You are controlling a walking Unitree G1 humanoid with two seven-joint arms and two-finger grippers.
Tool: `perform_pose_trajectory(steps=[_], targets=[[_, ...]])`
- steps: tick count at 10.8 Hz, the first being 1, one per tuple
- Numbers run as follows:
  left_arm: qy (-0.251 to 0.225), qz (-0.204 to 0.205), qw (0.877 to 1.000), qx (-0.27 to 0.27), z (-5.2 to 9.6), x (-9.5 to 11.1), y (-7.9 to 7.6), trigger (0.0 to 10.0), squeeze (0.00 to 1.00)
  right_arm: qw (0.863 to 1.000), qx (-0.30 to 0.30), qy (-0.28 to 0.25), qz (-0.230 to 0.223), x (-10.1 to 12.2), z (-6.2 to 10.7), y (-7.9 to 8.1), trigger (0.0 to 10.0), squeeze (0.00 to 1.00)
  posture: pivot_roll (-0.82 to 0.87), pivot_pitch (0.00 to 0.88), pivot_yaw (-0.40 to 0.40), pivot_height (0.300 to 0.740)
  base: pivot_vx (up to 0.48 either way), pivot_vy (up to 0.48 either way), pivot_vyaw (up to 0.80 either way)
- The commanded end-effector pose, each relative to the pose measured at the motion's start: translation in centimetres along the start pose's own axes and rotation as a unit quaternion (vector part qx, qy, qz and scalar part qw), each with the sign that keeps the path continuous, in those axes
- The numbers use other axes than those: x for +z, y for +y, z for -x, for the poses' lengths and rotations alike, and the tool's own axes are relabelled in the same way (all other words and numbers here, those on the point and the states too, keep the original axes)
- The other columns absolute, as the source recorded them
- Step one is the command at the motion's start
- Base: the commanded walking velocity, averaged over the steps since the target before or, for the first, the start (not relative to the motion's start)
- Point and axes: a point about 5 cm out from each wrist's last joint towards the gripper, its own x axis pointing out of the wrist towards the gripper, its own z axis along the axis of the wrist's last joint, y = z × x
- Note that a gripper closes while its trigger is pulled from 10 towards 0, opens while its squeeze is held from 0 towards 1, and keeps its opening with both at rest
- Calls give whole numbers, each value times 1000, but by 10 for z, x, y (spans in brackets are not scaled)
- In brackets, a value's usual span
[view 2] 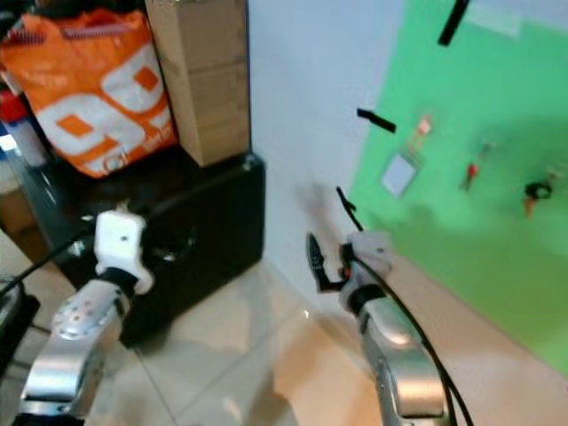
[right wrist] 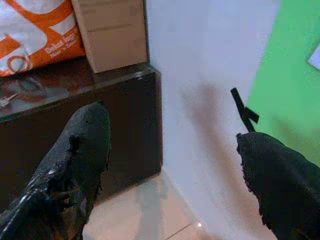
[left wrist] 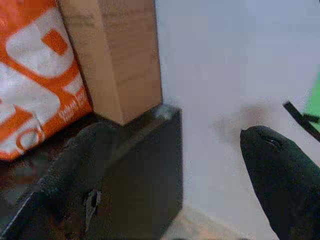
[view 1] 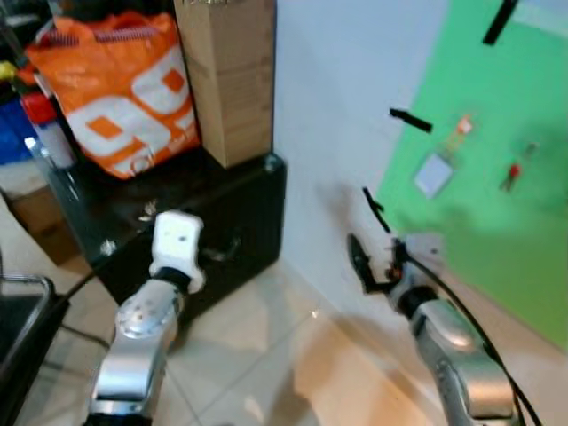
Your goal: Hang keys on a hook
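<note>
Both silver arms reach up from the bottom of the head views, the left at 7 o'clock and the right at 5 o'clock. Largest beyond them is the pale wall (view 1: 328,106), with a green sheet (view 1: 497,177) taped over it from 1 to 4 o'clock. At 9 o'clock stands a black cabinet (view 1: 240,222) with a glass top, bearing a cardboard box (view 1: 226,75) and an orange-and-white bag (view 1: 120,89) at 11 o'clock.

The right gripper (right wrist: 172,165) hangs in the air before the wall with its fingers spread wide and nothing between them; in the head view one black finger (view 1: 358,259) shows, pointing up near the sheet's lower left corner. The left gripper (left wrist: 185,170) is likewise released and empty, fingers wide apart, aimed at the cabinet's corner.

Keys (right wrist: 20,90) appear to lie on the glass top near the bag, blurred, well apart from both grippers. Small red and dark items (view 2: 532,191) hang on the green sheet at 2 o'clock, too blurred to identify.
</note>
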Motion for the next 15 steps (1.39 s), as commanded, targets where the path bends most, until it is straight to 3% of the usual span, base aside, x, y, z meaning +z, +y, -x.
perform_pose_trajectory(steps=[1, 15], targets=[[-13, 3, 1000, -12, -4, 6, -8, 10000, 561, 1000, -22, 1, 2, -2, 3, -10, 10000, 0, -68, 0, 1, 740, 349, 0, 0], [-11, 4, 1000, -10, -3, 7, -1, 10000, 561, 999, -26, -3, 35, -3, -3, -4, 10000, 0, -44, 0, -2, 740, 360, 0, 0]])
